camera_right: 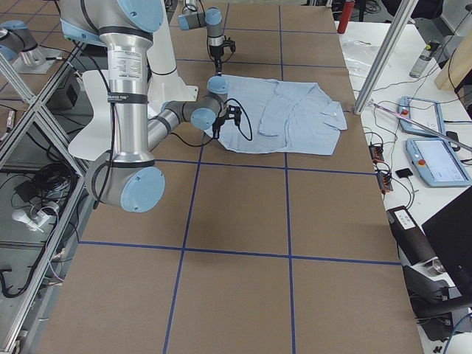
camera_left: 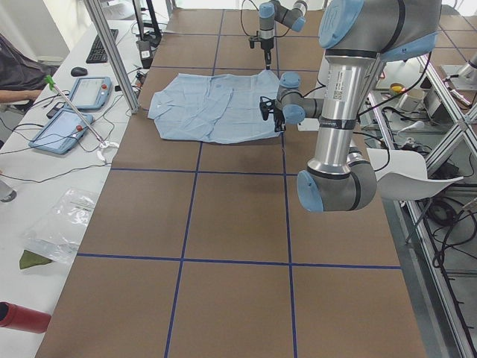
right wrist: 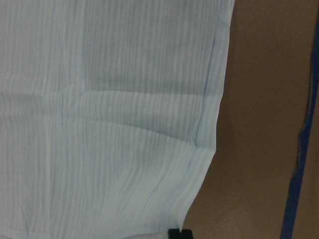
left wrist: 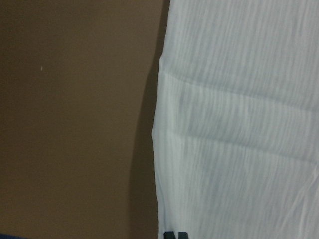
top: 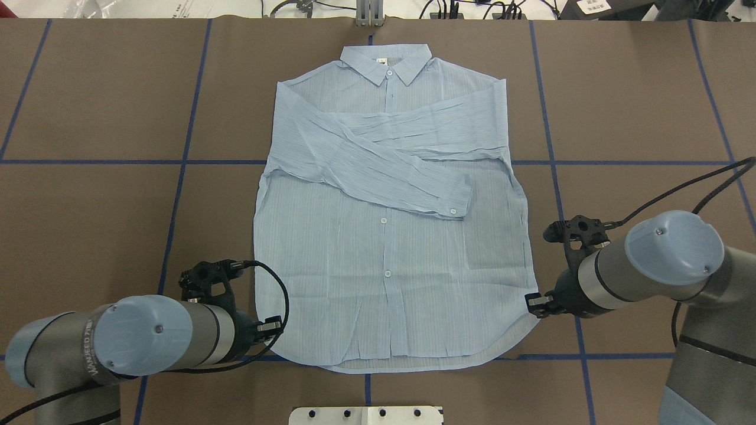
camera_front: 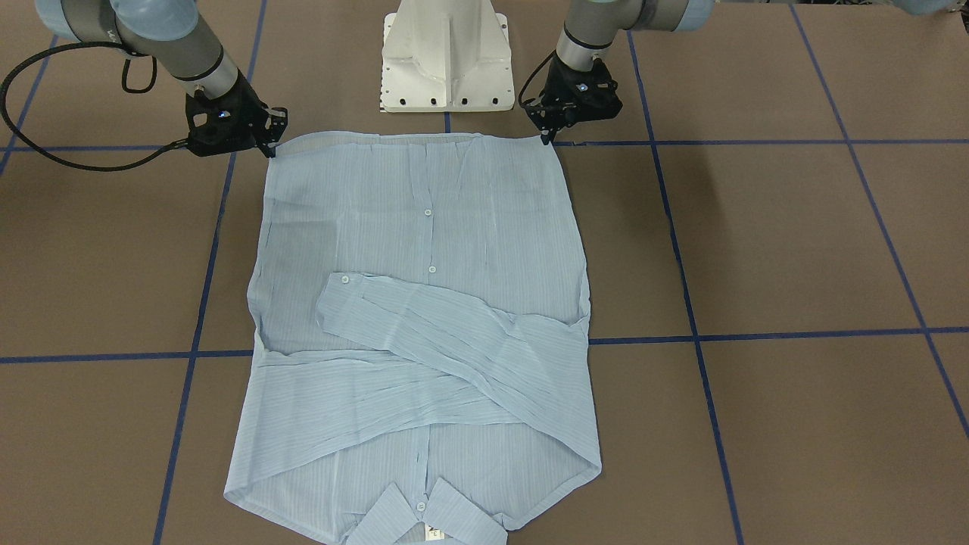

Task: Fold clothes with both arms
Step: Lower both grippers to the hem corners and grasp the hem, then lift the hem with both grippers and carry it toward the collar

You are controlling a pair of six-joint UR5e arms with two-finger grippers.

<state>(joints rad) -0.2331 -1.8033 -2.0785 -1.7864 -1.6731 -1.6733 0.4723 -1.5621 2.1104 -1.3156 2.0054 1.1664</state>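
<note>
- Thin, semi-sheer light blue striped button-up shirt (top: 390,254): lies flat and front-up on the brown paper-covered counter (top: 88,206). The collar (top: 384,62) is at the far edge and the hem nearest the robot. This layout suits folding hem to collar.
- Long sleeves (top: 401,177): crossed over the chest, so the body forms a plain rectangle with nothing trailing.
- Black two-finger left hand (top: 273,323): low at the hem corner on its own side. Its fingers are drawn together and appear pinched on the cloth edge.
- Black two-finger right hand (top: 531,302): mirrors it at the opposite hem corner, likewise closed and apparently gripping the fabric.
- Judgement: holding both corners keeps the hem taut and level for lifting. Because the cloth is thin, uneven travel could skew the fold or drag the sleeves.
</note>
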